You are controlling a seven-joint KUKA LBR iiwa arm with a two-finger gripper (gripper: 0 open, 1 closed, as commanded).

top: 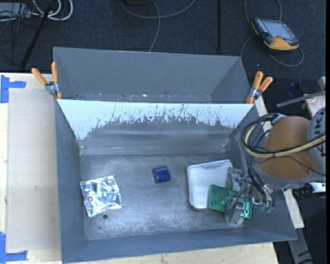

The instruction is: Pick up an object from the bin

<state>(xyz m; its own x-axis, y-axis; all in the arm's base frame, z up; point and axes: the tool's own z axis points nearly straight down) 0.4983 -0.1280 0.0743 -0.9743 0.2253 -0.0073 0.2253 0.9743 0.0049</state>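
Camera view looks down on the grey metal bin (pixel 154 219), whose speckled floor carries 4 loose things. The gripper (pixel 239 203) sits low in the bin's near right corner. It is at the end of the arm that comes in from the right, below a rounded orange-brown cover (pixel 286 147) and a loop of black cables (pixel 252 142).

Right at the gripper lies a flat green piece of roughly square outline (pixel 219 198). It is dark green with a few small pale marks on its face, much like a little card or board. Its left part lies bare, and its right part runs in under the metal of the gripper, where a further patch of the same green shows. It touches the lower right corner of a white plastic tray with rounded corners (pixel 201 183), which lies just to its left.

Whether the gripper is spread or closed, and whether it has hold of the green piece, cannot be told, since the metal parts and the piece overlap there.

A small blue block (pixel 161 174) lies alone near the middle of the floor, apart from the tray. A crumpled silver foil packet (pixel 101 195) lies well apart at the near left.
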